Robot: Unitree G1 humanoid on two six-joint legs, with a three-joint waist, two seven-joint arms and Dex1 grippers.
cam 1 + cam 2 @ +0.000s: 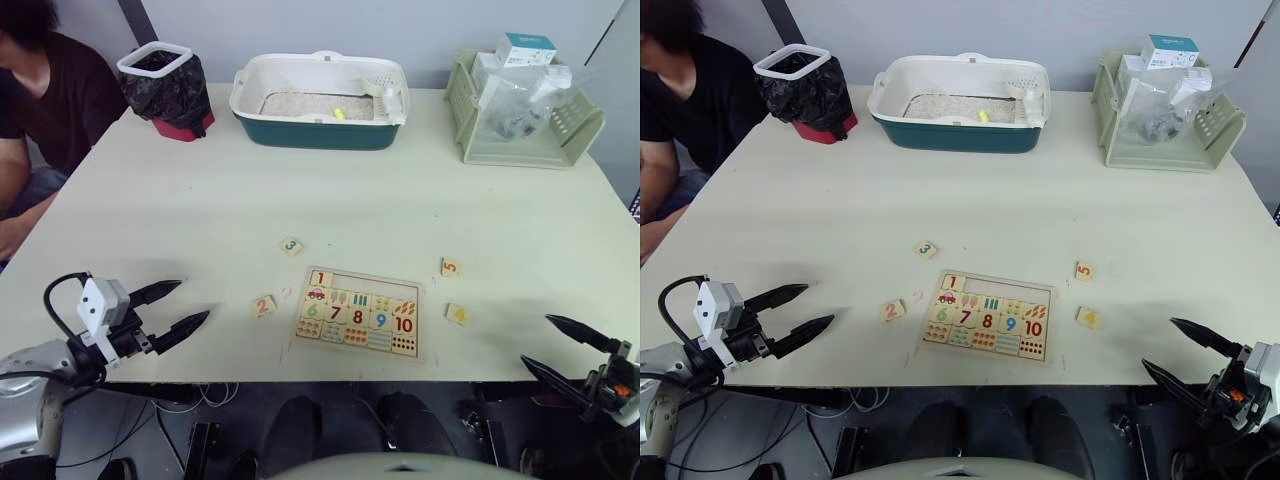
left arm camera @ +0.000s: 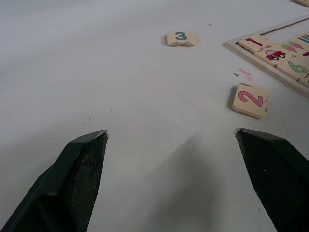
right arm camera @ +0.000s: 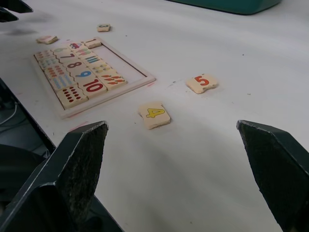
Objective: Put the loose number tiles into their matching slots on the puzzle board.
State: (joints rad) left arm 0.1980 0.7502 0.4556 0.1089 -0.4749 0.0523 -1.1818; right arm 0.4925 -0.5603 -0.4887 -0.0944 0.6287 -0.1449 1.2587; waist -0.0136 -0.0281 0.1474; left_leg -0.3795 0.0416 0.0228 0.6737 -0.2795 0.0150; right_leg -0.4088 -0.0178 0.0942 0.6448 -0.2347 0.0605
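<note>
The puzzle board is being seen lying flat on the pale table, near the table's front edge and roughly midway between the two arms. Tile 1 is already being held in the leftmost of the slots in the board's top row, while the rest of that row is being left bare. Four tiles are being left loose on the table: tile 2 just off the board's left side, tile 3 beyond the board's left corner, tile 5 off the board's right side, and tile 4 nearer the front edge, also to the right. The left gripper is being held over the table's front edge, well to the left of tile 2, with its two black fingers spread wide and nothing between them. The right gripper is being held off the front right of the table, apart from tile 4, likewise spread wide and holding nothing. At the far side, a black-lined bin, a white and teal tray and a green basket are being left standing, and a person is being seen seated at the far left corner.
</note>
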